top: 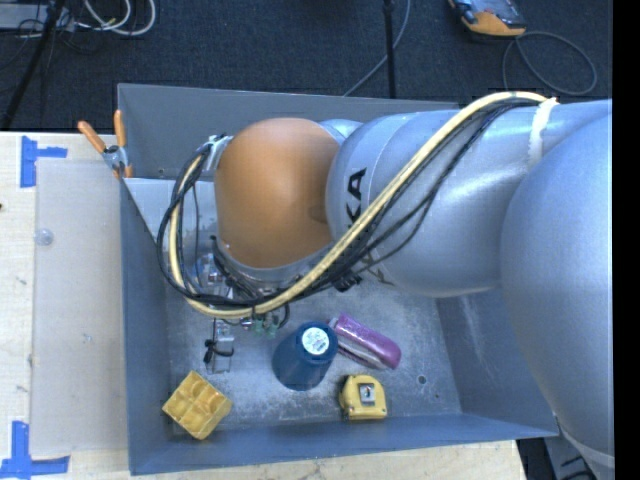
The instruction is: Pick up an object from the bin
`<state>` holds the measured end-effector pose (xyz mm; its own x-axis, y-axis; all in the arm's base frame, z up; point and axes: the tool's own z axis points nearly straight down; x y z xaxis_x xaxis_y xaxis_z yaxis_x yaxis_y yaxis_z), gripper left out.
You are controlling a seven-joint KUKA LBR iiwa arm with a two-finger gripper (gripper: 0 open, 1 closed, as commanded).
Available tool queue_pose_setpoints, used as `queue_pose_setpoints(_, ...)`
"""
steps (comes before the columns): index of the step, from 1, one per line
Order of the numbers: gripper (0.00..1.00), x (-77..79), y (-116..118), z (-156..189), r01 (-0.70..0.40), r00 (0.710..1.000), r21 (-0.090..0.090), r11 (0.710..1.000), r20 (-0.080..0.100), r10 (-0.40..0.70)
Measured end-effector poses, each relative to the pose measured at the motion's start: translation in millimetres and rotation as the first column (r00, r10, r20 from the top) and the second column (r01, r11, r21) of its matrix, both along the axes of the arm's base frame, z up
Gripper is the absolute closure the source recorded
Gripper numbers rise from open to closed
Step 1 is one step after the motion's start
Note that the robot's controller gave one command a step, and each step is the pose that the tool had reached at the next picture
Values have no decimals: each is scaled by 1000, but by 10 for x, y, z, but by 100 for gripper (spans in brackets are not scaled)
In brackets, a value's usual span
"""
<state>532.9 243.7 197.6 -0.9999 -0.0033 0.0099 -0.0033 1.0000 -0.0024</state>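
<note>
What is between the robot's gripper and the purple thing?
The blue cup. In the camera view it lies on the bin floor, with the gripper to its left and the purple thing close on its right.

Yellow block (196, 404): ridged top, laid near the bin's (300, 450) front-left corner.
Blue cylinder (300, 360): white round end turned upward (mid-floor).
Purple tube (366, 341): laid flat, just beside the cylinder.
Yellow tape measure (363, 397): laid by the front wall.
</note>
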Motion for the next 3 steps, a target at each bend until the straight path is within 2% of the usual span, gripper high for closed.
queue_pose_setpoints(1,0,21,-12,46,4,1000,2,1000,8,-4)
queue_pose_setpoints(2,0,-130,-63,-444,-20,1000,3,1000,9,20)
queue_pose_setpoints(3,0,-376,-317,-1103,-105,995,3,995,4,105)
